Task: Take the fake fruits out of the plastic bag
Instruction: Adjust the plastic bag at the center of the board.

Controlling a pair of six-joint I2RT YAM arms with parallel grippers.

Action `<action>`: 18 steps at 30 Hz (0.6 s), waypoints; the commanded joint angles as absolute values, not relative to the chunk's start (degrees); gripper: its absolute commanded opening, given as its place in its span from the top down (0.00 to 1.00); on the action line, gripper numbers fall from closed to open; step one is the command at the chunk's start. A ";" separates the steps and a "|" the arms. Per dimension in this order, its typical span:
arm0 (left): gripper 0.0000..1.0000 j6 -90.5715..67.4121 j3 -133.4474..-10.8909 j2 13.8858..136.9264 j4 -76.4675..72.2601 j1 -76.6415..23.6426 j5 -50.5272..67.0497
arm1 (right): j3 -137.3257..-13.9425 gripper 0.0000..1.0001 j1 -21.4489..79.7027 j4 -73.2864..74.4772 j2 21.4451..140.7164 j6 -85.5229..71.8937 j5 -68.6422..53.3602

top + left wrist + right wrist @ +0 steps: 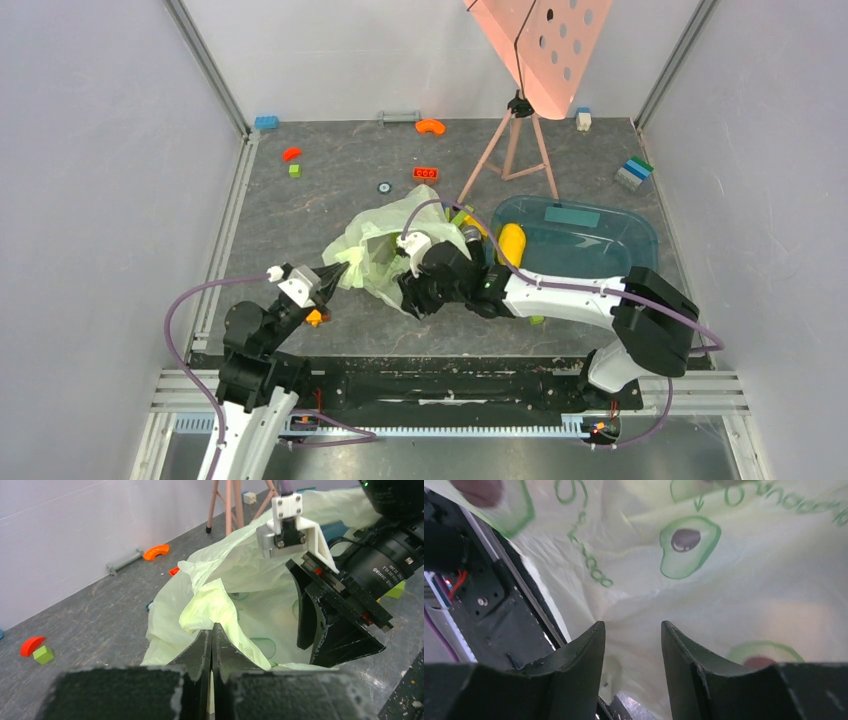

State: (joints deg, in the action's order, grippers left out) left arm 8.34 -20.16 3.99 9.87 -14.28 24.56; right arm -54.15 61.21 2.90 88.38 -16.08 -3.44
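The left pincer [212,630] is clamped tight on a bunched fold at the near-left rim of the plastic bag [375,240], its arm held high over the tabletop [330,170]. The right pincer [631,630], fingers parted partway, reaches into the bag's mouth from the right, forearm level. A yellow fake fruit [511,243] lies just beside the bag's right edge.

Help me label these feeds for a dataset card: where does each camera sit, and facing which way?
Top external: above and behind the robot, looking down at the table; left arm and right arm meet at the plastic bag.
Left wrist: on the left arm, looking along the left gripper, shut on the bag's edge, toward the right gripper.
Right wrist: on the right arm, looking past its open fingers at the bag's printed film.
Shared: both wrist views show the right gripper and the bag.
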 commanded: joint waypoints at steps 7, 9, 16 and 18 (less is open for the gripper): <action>0.98 15.42 -19.16 6.38 10.99 -14.50 30.81 | -50.45 0.51 62.78 -0.09 86.15 -17.29 2.61; 0.98 15.49 -19.15 7.10 10.90 -14.50 31.79 | -52.08 0.51 62.74 2.24 84.66 -16.47 5.40; 0.98 15.30 -18.98 7.31 10.73 -14.59 32.68 | -59.83 0.47 62.38 2.48 85.11 -15.02 13.24; 0.98 15.23 -18.98 7.43 10.66 -14.59 32.74 | -62.28 0.47 61.93 1.97 87.21 -15.10 13.61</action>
